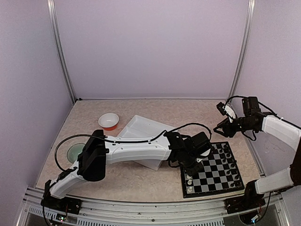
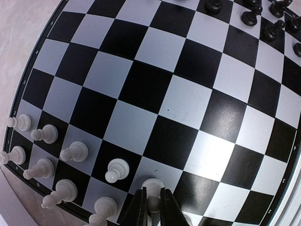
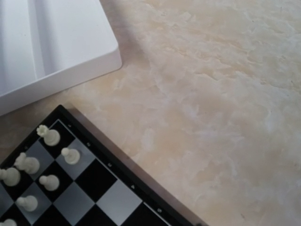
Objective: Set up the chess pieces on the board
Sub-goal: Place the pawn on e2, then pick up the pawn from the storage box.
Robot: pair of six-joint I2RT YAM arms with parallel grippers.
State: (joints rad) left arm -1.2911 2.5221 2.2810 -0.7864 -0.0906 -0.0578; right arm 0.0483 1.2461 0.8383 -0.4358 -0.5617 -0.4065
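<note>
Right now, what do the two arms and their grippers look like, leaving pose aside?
The left arm and right arm have white link shells with black joint housings. A thin black cable loops off the left arm. The left gripper and right gripper are black. No markings are legible.

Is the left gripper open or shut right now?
Slightly open over a small white chess piece: the left gripper's black fingers don't pinch it.

Tiny coordinate marks on board border, too small to read; no other text.
</note>
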